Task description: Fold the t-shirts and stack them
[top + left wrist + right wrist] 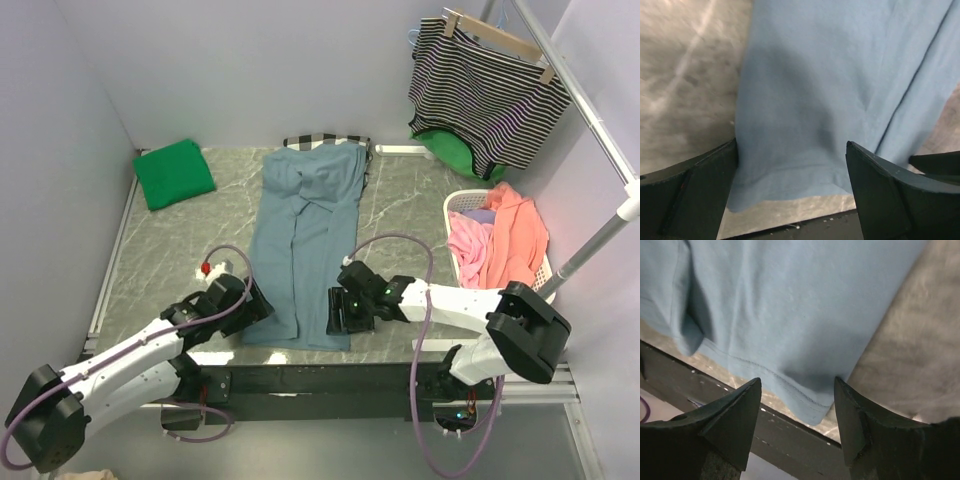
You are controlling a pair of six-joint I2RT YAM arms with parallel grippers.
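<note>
The slate-blue t-shirt (305,240) lies as a long narrow strip down the middle of the table, collar end far, hem near. The green t-shirt (175,172) rests folded at the back left. My left gripper (252,300) stands open at the hem's near-left corner. In the left wrist view the blue cloth (830,90) fills the gap between the spread fingers (890,195). My right gripper (340,312) is open at the near-right corner. The stitched hem (810,405) lies between its fingertips (747,405), unpinched, just above the table's front edge.
A striped top (485,95) hangs on a hanger at the back right, with green cloth (450,150) below it. A white basket (455,215) of pink and orange clothes stands at the right. Checked cloth (325,141) lies behind the blue shirt. A small red object (205,268) sits near my left arm.
</note>
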